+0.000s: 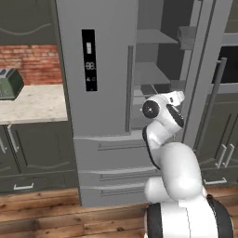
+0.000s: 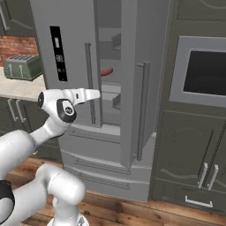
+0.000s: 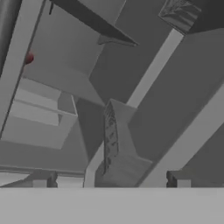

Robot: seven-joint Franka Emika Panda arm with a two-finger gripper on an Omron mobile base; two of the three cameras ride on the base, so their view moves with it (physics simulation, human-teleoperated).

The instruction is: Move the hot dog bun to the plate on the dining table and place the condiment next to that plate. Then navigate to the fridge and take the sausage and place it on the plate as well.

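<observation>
White robot arm point(image 2: 57, 108) at open grey fridge point(image 2: 128, 88): sausage retrieval step.
Gripper point(image 3: 109, 179) appears empty, jaws apart; next, reach for red sausage point(image 2: 106, 71) on shelf.

Kitchen: fridge point(image 1: 100, 93), toaster point(image 2: 21, 66), wall oven point(image 2: 201, 73)

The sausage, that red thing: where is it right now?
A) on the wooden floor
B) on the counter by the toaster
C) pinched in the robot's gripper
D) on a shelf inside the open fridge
D: the right base view shows the sausage lying on a shelf inside the open fridge, with the gripper lower down at the door gap and not touching it.
</observation>
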